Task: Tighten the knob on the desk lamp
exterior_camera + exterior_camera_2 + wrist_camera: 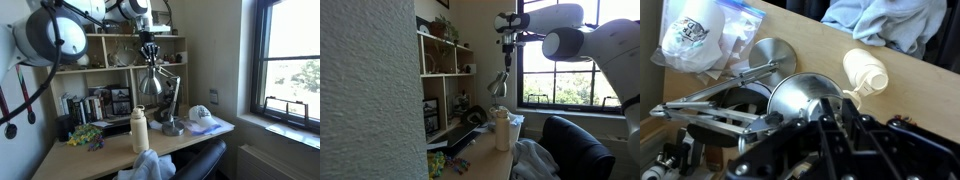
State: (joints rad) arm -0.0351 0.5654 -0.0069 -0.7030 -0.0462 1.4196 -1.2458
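Observation:
The silver desk lamp stands on the wooden desk (70, 150). Its shiny cone shade shows in both exterior views (150, 85) (498, 83), with its round base (172, 128) on the desk. My gripper (149, 52) (507, 48) hangs straight down over the top of the shade. In the wrist view the shade (805, 100) lies right under my fingers (835, 125), with the base (775, 55) beyond. The fingers stand close together with a narrow gap, closed at the lamp's top joint. The knob itself shows beside them.
A white bottle (139, 130) (502, 130) (865, 72) stands near the lamp. A white cap (202, 114) lies on the desk, cloth (150, 165) lies over the chair, and a bagged item (700, 40) lies by the base. Shelves (110, 65) rise behind and a window (295, 60) is at the side.

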